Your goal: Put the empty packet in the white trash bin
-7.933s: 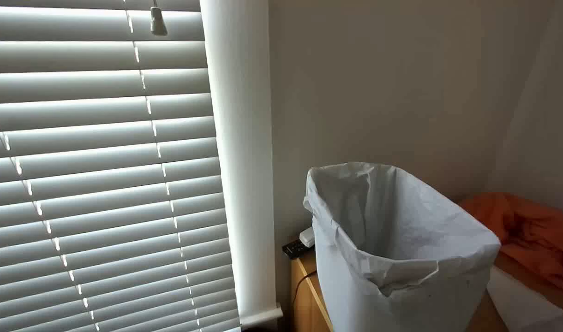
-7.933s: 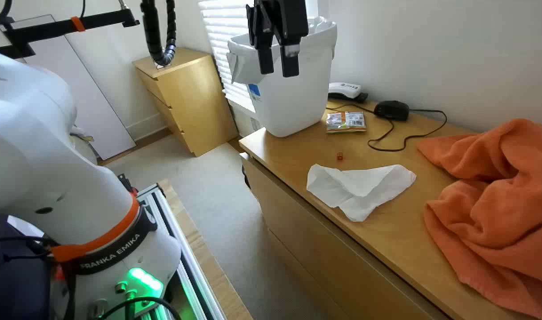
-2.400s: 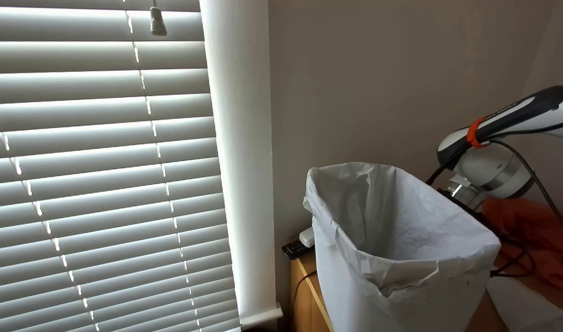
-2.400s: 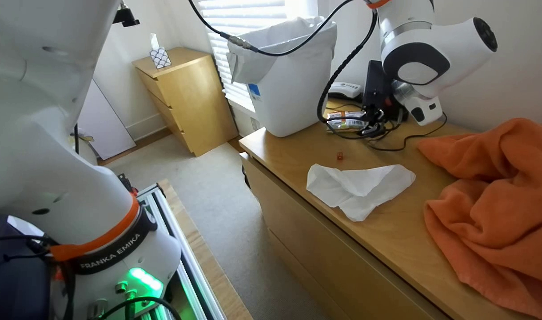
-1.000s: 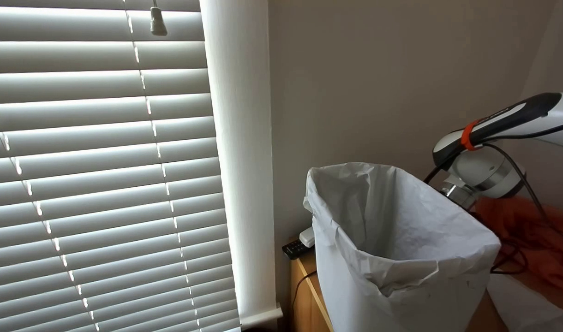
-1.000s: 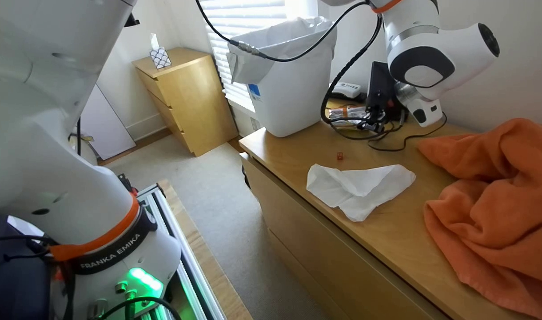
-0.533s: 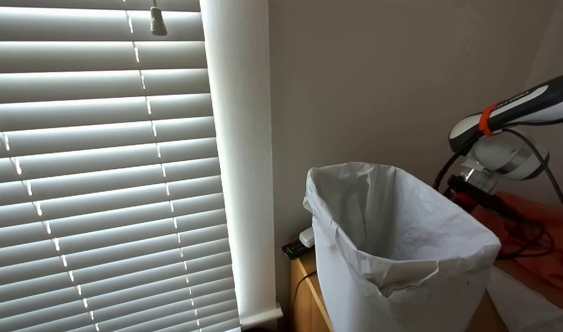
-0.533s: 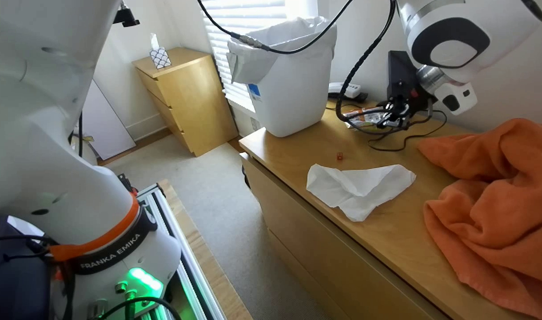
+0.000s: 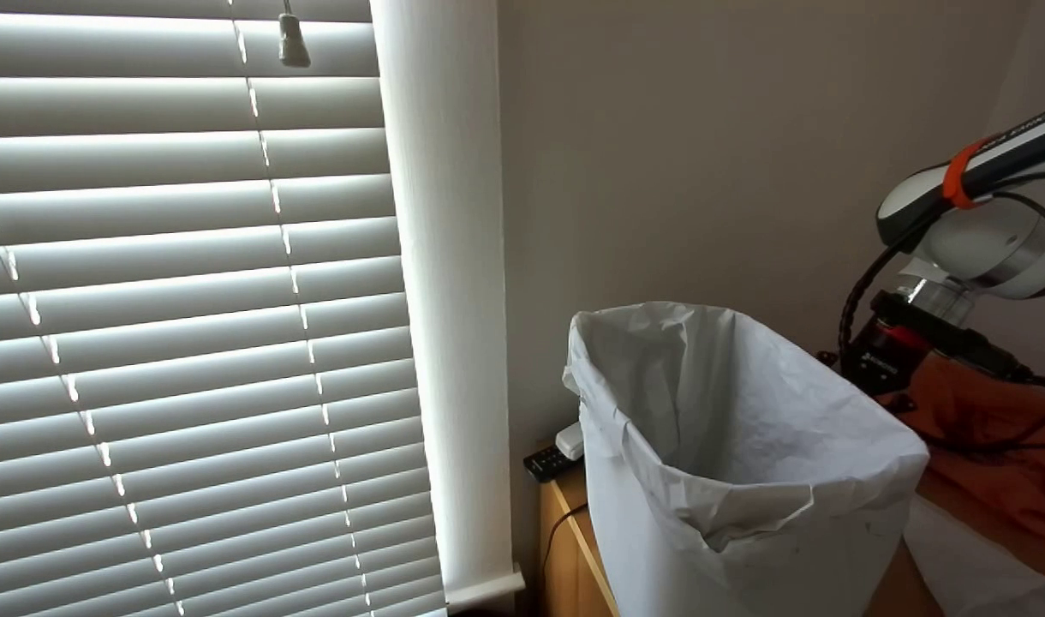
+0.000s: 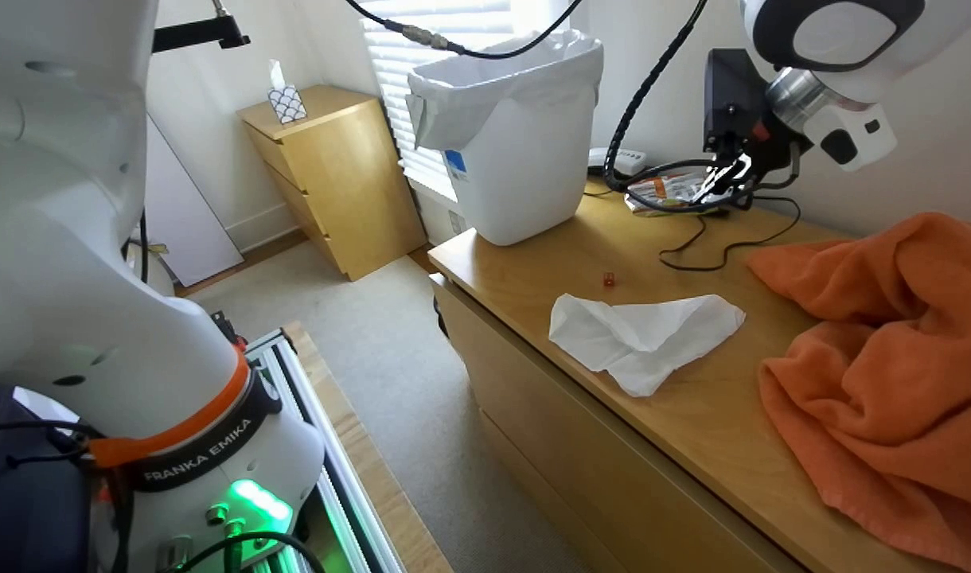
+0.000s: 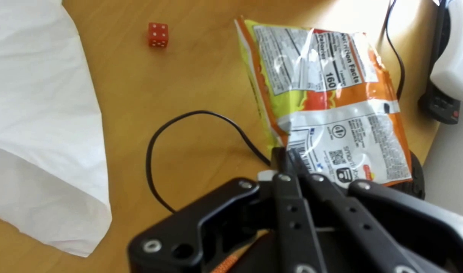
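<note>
Orange-yellow packet (image 11: 326, 102) it is, pinched by its edge in the hand (image 11: 286, 153); white bin (image 10: 525, 159) stands upright nearby on the surface (image 10: 533, 270)!

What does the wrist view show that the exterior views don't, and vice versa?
Only wrist view: legible Nutrition Facts print and how the gripper pinches an edge of the packet.
Only exterior views: window blinds and the open top of the white trash bin.
Shared: gripper and white sheet (both exterior views), packet and red die (an exterior view).
</note>
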You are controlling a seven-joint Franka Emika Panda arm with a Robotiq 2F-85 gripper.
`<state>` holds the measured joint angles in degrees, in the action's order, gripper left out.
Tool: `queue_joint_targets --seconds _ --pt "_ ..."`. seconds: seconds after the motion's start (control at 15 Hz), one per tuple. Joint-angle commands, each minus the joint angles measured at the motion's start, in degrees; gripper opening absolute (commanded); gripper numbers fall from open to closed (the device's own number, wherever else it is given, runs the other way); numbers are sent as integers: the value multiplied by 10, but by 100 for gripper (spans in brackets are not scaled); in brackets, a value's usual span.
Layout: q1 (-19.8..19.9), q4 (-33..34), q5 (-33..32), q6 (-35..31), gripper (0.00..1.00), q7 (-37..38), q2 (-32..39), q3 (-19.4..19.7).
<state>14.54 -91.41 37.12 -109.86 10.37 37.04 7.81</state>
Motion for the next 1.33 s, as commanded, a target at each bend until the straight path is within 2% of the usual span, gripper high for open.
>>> queue_joint_targets --seconds 0.0,0.13,0.47,0.93,1.27 --pt "5 0 -4 0 1 2 0 -6" --pt "5 -2 -4 0 1 2 0 -6" --pt "12 -16 -22 -12 0 0 -51 13" --pt "43 -16 -12 50 0 -9 -125 17" --pt "28 -21 -20 101 0 4 -184 18"
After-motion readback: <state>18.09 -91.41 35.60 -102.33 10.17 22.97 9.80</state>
